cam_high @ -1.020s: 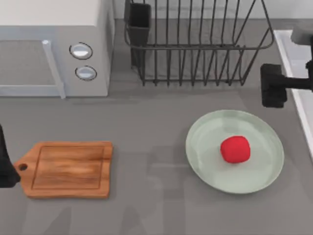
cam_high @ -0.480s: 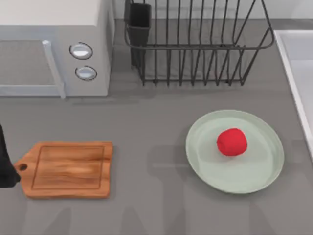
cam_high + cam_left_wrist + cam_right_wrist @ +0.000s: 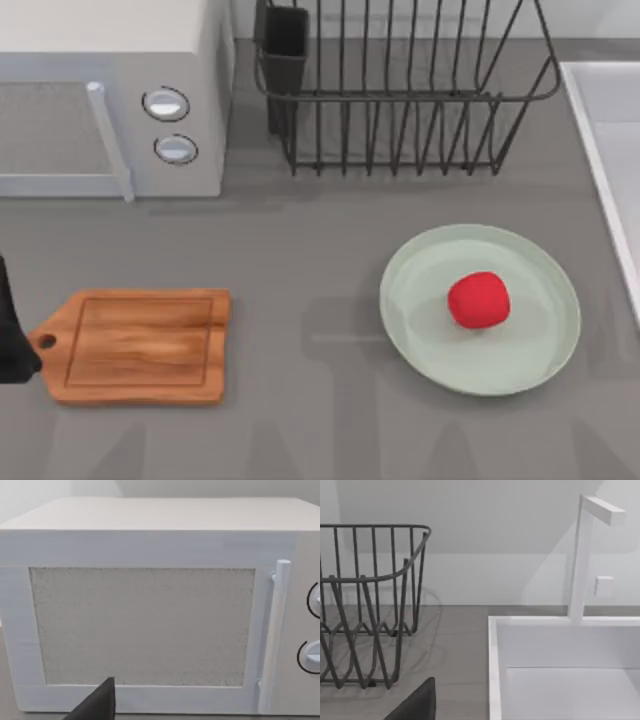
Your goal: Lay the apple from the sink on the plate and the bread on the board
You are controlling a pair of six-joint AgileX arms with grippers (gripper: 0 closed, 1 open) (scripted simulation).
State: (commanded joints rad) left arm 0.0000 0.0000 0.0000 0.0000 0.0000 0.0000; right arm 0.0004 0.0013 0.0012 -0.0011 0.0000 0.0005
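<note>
The red apple (image 3: 478,300) rests on the pale green plate (image 3: 430,345), at about the plate's middle, with nothing touching it. At the left the wooden board (image 3: 140,345) lies bare, its handle pointing left. Just left of that handle, at the table's left edge, is my left gripper (image 3: 8,345). A dark part of my right gripper (image 3: 417,702) shows in the right wrist view, facing the sink (image 3: 492,670). The sink's rim (image 3: 600,150) runs along the table's right edge. The bread is out of view.
A white microwave (image 3: 100,100) stands at the back left, and the left wrist view faces its closed door (image 3: 142,625). The black wire dish rack (image 3: 400,90) stands at the back middle. A white faucet (image 3: 580,555) rises behind the sink.
My right gripper, which was above the sink's edge, has drawn out of the top view. The apple has rocked slightly on the plate. The left arm has stayed still.
</note>
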